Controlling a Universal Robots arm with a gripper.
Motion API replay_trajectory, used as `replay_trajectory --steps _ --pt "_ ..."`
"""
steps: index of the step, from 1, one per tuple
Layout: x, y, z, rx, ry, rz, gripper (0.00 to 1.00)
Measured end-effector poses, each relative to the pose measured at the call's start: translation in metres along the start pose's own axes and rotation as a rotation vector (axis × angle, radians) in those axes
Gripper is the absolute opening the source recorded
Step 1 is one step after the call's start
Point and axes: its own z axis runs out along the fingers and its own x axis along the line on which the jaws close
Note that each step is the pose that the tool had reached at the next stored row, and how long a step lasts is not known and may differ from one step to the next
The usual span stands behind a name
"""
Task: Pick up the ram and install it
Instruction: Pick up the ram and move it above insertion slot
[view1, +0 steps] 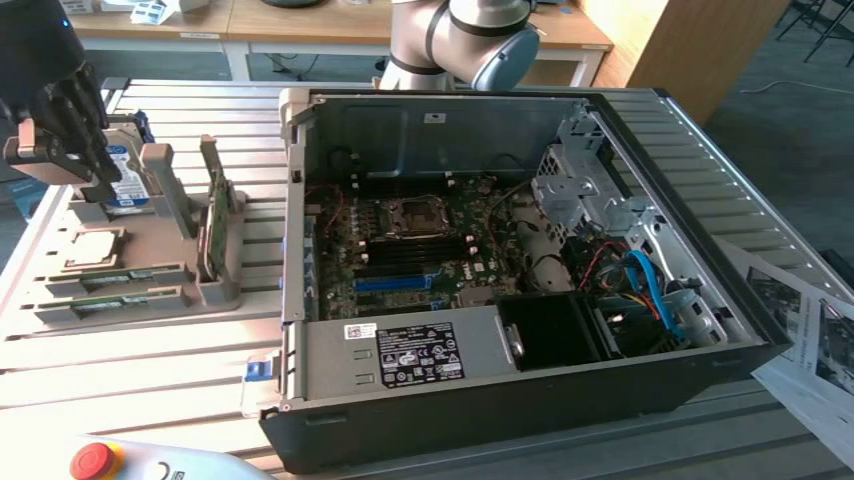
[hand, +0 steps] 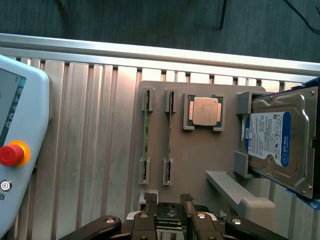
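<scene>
The pincer (hand: 168, 199) is released: in the wrist view its two dark fingers (hand: 150, 200) stand apart with a clear gap between them, and nothing is clamped in that gap. Seen through the gap, beneath the fingers, is the dark top edge of a green card (hand: 167, 215) that stands on edge at the side of a gray tray (hand: 195, 160). Whether the fingers touch that card cannot be told.

In the exterior view the pincer (view1: 83, 160) shows against a blue-labelled hard drive (view1: 127, 175), which leans in its holder at one end of the tray (view1: 200, 295), and the green card (view1: 214, 215) stands upright just beside it.

The ram sticks (hand: 169, 135) are not held. Both sit on edge in their gray holders on the tray, parallel and close together, out past the pincer's fingertips and apart from them. In the exterior view the ram sticks (view1: 118, 277) lie at the tray's end farthest from the pincer. A processor chip (hand: 206, 111) lies flat between the sticks and the hard drive (hand: 280, 140).

The tray rests on a ribbed metal worktop (hand: 90, 140). An open computer case (view1: 507, 420) lies to the exterior view's right of the pincer, well apart from it, with its motherboard (view1: 400, 250) exposed. A control pendant (hand: 20, 125) with a red button (hand: 12, 153) lies on the worktop past the ram sticks.
</scene>
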Motion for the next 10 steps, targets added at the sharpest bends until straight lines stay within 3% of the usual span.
replay_trajectory --steps 10 --pt "0.0001 0.0004 0.0099 0.0 0.0 0.0 0.32"
